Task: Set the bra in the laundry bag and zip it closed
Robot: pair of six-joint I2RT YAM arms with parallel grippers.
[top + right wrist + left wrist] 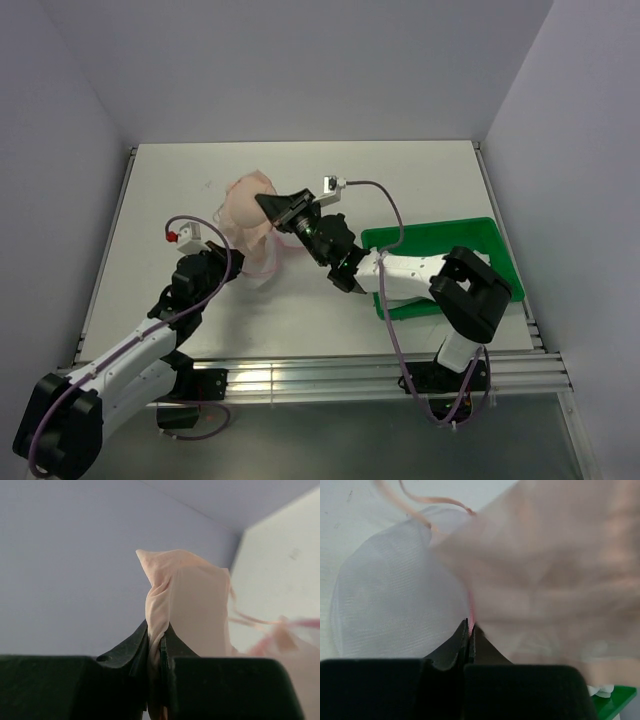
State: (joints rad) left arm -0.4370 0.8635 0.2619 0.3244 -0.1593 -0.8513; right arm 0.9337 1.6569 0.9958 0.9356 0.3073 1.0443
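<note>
The bra (243, 200) is a pale peach garment held up above the table by my right gripper (264, 201), which is shut on a fold of its fabric; in the right wrist view the bra (187, 592) rises from between the closed jaws of that gripper (160, 632). The laundry bag (258, 254) lies below it, white mesh with pink trim. My left gripper (230, 260) is shut on the bag's pink rim. In the left wrist view this gripper (470, 625) pinches the trim, one mesh dome (395, 605) lies to the left, and the bra (555, 565) hangs blurred to the right.
A green plastic tray (470, 236) sits at the right of the table under the right arm; its corner shows in the left wrist view (616, 701). White walls close the table at the back and both sides.
</note>
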